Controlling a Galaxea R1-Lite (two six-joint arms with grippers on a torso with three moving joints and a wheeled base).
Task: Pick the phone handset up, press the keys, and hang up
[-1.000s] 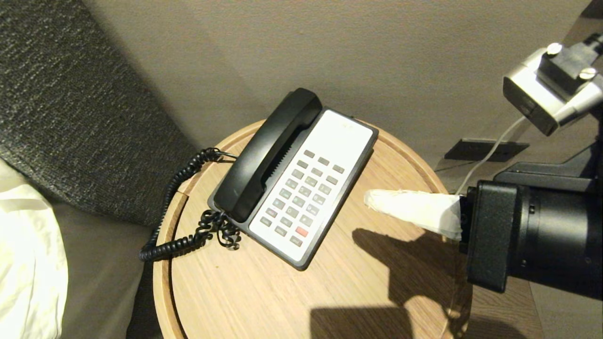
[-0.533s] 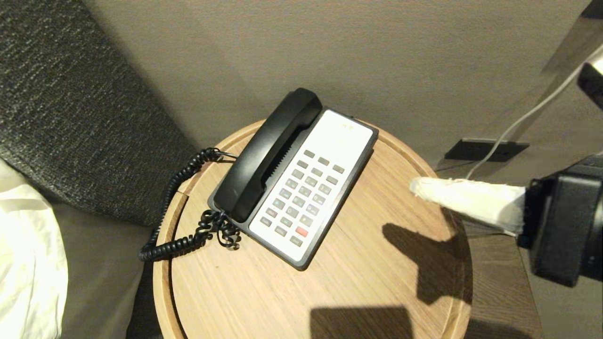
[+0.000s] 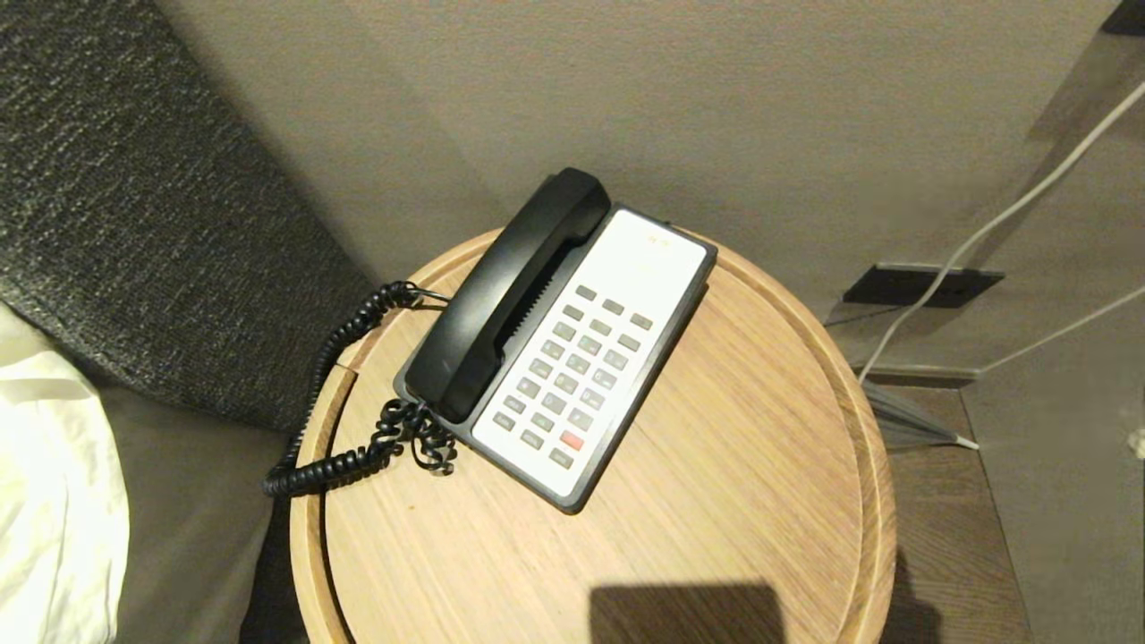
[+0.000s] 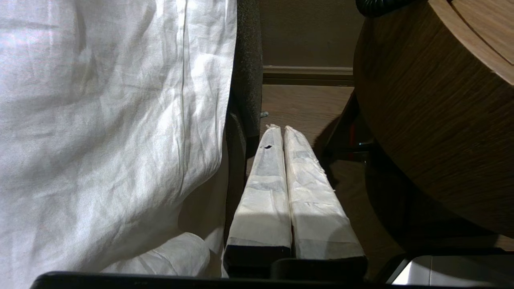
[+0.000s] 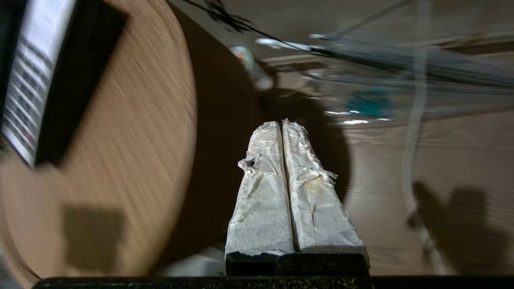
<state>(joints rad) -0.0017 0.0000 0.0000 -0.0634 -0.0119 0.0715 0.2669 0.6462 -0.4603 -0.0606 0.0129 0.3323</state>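
Neither gripper shows in the head view, where a second ago the right arm's white-wrapped fingers reached in over the right side of the round wooden table and then slid off toward the right edge; its shadow on the wood is gone too. Nothing else there has changed: the phone handset lies in its cradle along the left side of the phone base, whose grey keypad (one key red) faces up, and the coiled cord hangs over the table's left rim. A white cable runs down the wall to the right, by a dark wall plate. White bedding is cut off at the left edge.

From the left wrist, the left gripper has its two taped fingers pressed together, empty, low beside the table's curved wooden side, with a white sheet filling the other half. The floor beyond is dim.

From the right wrist, the right gripper is likewise closed on nothing, off the table's edge over the floor. This view is smeared: the table top and a strip of the phone's keypad are streaked, and the cables and objects beyond the fingertips are too blurred to name.
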